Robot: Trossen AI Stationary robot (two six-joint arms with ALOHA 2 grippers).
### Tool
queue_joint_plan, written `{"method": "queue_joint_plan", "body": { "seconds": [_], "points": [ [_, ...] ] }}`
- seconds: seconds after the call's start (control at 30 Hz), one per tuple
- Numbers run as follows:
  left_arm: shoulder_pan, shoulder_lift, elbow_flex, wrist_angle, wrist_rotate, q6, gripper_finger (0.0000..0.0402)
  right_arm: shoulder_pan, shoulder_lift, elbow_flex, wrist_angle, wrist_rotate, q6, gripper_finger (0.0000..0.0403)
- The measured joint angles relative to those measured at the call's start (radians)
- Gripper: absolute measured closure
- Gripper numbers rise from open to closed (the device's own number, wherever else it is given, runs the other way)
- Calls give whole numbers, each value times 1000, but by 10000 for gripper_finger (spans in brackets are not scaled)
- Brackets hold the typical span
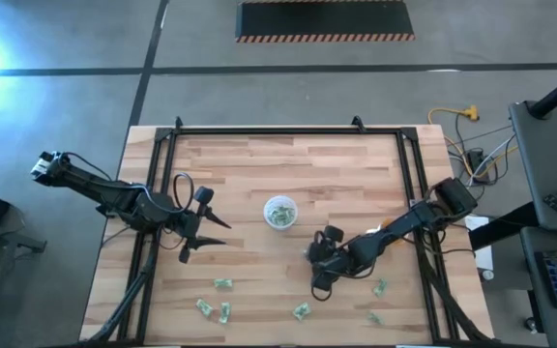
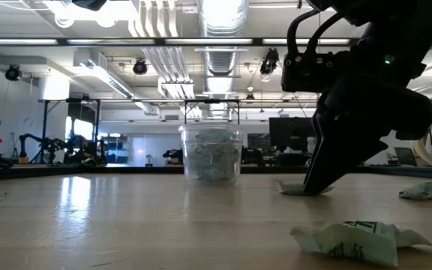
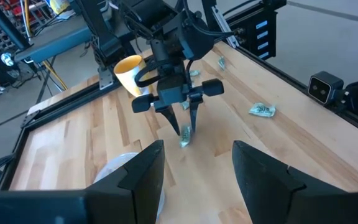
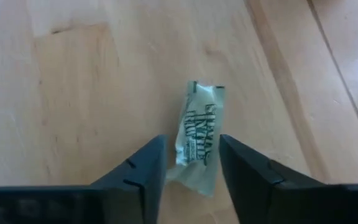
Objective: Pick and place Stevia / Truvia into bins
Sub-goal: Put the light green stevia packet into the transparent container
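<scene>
Where right gripper (image 4: 190, 163) straddles it, crinkled green-printed white packet (image 4: 199, 144)

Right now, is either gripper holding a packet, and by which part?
The right gripper straddles one end of a packet lying on the table; whether it grips cannot be told. The left gripper holds nothing.

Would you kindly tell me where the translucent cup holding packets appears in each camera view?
High view: cup at table centre, between both arms.
Low view: centre, standing upright, left of the right gripper.
Left wrist view: only its pale rim, beside the near fingers.
Right wrist view: not visible.
Shared landmark: the right gripper.
</scene>
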Motion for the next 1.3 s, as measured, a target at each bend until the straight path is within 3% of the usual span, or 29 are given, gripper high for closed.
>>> {"method": "queue_joint_plan", "body": {
  "seconds": [0.33, 0.57, 0.93, 1.13, 1.3],
  "points": [
    [0, 0, 0, 0, 0, 0, 228, 1, 0, 11, -21, -2, -75, 386],
    [0, 0, 0, 0, 0, 0, 228, 1, 0, 69, -22, 55, -176, 394],
    [0, 0, 0, 0, 0, 0, 228, -50, -2, 217, -20, 406, -469, 394],
    [0, 0, 0, 0, 0, 0, 228, -175, -3, 266, -18, 362, -587, 394],
    [0, 0, -3, -1, 0, -23, 228, -300, -3, 274, 12, 184, -608, 394]
  ]
}}
